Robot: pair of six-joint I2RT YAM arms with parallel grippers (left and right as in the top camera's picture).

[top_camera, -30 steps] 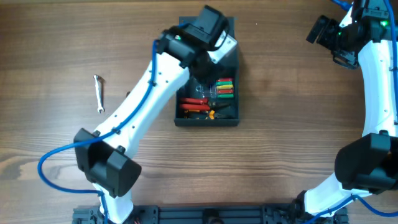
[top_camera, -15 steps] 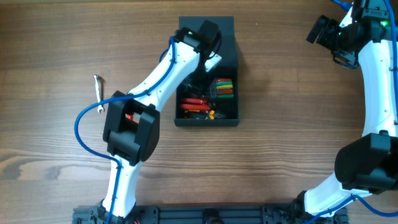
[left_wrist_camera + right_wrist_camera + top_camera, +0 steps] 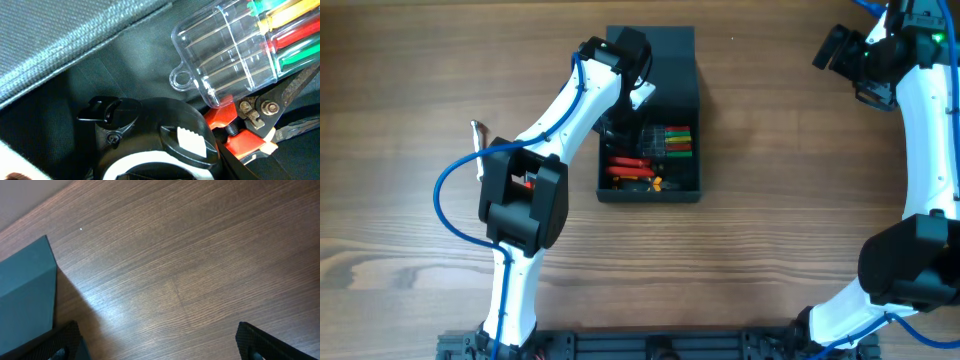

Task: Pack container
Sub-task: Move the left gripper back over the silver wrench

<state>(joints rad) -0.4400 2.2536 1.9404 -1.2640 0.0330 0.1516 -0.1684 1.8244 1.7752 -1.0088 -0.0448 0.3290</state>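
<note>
The wooden surface [image 3: 770, 200] carries the dark teal container [image 3: 650, 196] just toward 12 o'clock from its centre. The container is open, with its lid [image 3: 665, 45] raised along the 12 o'clock edge.

The left arm reaches across from 7 o'clock, and the left pincer [image 3: 632, 100] is lowered inside the container at its 10 o'clock corner. Its jaws are about half open; whether they are holding anything cannot be told. The right pincer [image 3: 838, 50] hangs over bare wood at 2 o'clock from the container, well apart from it, jaws spread wide and holding nothing.

Inside the container, a clear case of screwdrivers [image 3: 230, 55] with green, red and yellow handles lies toward 3 o'clock. It touches the red-handled pliers [image 3: 240, 135], which lie toward 6 o'clock. A black rounded casing [image 3: 160, 130], of a kind I cannot tell, sits just beside both.

1 steel wrench [image 3: 476, 135] lies on the surface at 9 o'clock from the container, partly hidden by the left arm.
</note>
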